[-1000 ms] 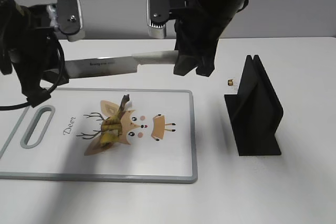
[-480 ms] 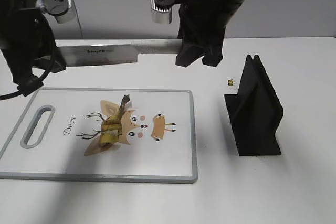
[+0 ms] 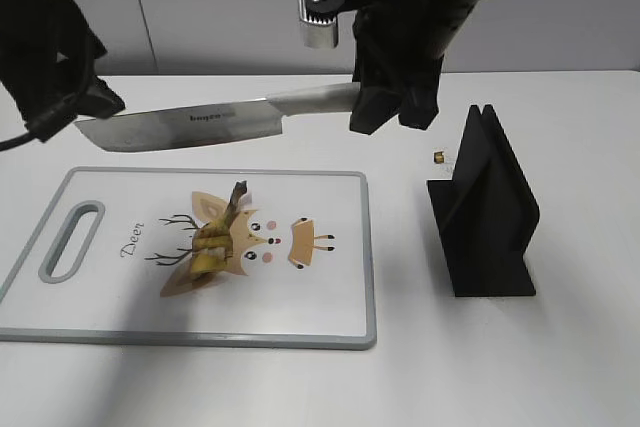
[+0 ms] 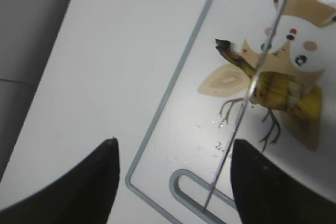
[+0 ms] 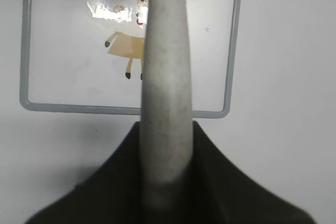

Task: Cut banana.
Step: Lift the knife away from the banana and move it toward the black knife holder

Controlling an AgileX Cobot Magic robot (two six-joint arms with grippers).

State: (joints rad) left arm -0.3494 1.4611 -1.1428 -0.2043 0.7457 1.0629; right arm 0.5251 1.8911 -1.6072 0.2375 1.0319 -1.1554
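Note:
The banana (image 3: 213,238), a stubby bruised yellow-brown piece with a dark stem, lies on the white cutting board (image 3: 330,307) over the deer print. My right gripper (image 3: 388,112) is shut on the pale handle of a large knife (image 3: 190,125). It holds the knife in the air behind the board, blade pointing left and tilted slightly down. In the right wrist view the handle (image 5: 165,77) fills the shut gripper (image 5: 167,182). My left gripper (image 3: 70,115) is open and empty at the blade tip, high above the board's handle end. The left wrist view shows its gripper (image 4: 173,182), the banana (image 4: 275,92) and the blade edge (image 4: 236,129).
A black knife stand (image 3: 485,212) stands right of the board. A small brown bit (image 3: 438,157) lies on the table beside it. The board's grey handle slot (image 3: 70,240) is at its left end. White table surrounds the board.
The knife rose, then came down slightly, shifted right and tilted tip-down. The right gripper moved right with it. The left arm rose toward the upper left.

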